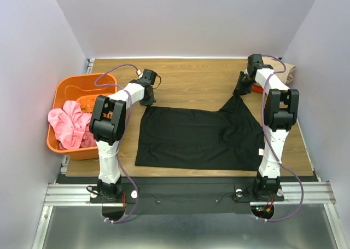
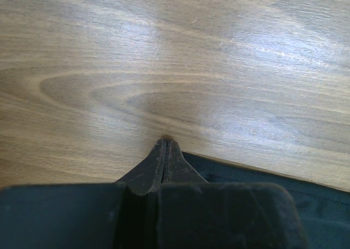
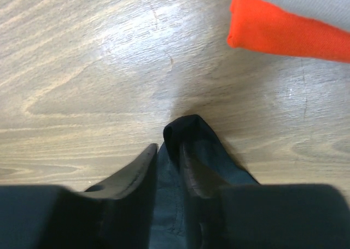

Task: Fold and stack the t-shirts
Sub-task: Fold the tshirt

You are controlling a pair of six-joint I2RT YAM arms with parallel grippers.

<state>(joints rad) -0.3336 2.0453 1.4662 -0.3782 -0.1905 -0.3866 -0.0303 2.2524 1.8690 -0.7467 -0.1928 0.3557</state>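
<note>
The black t-shirt (image 1: 197, 137) lies spread flat mid-table. Its far right corner is drawn up into a peak at my right gripper (image 1: 240, 91). In the right wrist view that gripper (image 3: 170, 148) has a fold of the black t-shirt (image 3: 188, 126) between its fingers, draped over the right one. My left gripper (image 1: 146, 100) sits at the shirt's far left corner. Seen from the left wrist, the left gripper (image 2: 165, 142) is shut with its tips on the wood, the black t-shirt (image 2: 273, 175) just beside and under it. No cloth shows between its fingers. A folded orange t-shirt (image 3: 279, 30) lies under a tan one (image 1: 288, 72) at the far right.
An orange plastic basket (image 1: 82, 79) stands at the table's left edge with pink cloth (image 1: 68, 123) spilling over its side. Purple walls close in the table on three sides. Bare wood (image 1: 191, 76) runs along the far side between the two grippers.
</note>
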